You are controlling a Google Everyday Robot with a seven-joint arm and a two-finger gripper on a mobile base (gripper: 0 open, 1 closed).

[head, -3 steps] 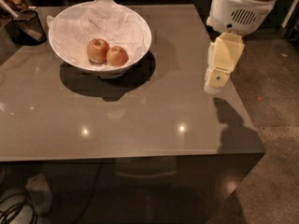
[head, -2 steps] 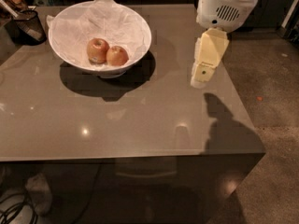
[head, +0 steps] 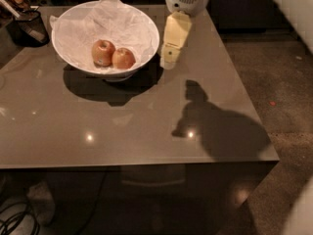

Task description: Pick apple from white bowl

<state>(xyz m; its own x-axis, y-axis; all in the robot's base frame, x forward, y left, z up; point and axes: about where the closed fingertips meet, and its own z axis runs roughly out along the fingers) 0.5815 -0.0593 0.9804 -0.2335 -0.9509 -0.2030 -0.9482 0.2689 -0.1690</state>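
Observation:
The white bowl, wide, shallow and lined with crinkled white paper, stands at the back left of the grey table. Two apples lie in it side by side. The apple is the smaller, evenly orange-red one on the right. The larger one with paler patches is on its left, touching it or nearly so. My gripper, cream-coloured under a white wrist, hangs just off the bowl's right rim, above the table and to the right of the apple. It holds nothing that I can see.
A dark mesh cup with things in it stands at the back left, beside the bowl. The grey table ends at its front edge below and its right edge, with floor beyond. Cables lie under the front left.
My gripper has moved left across the table from near the right edge and now hangs close to the bowl's right rim. The bowl and apples have not moved on the table.

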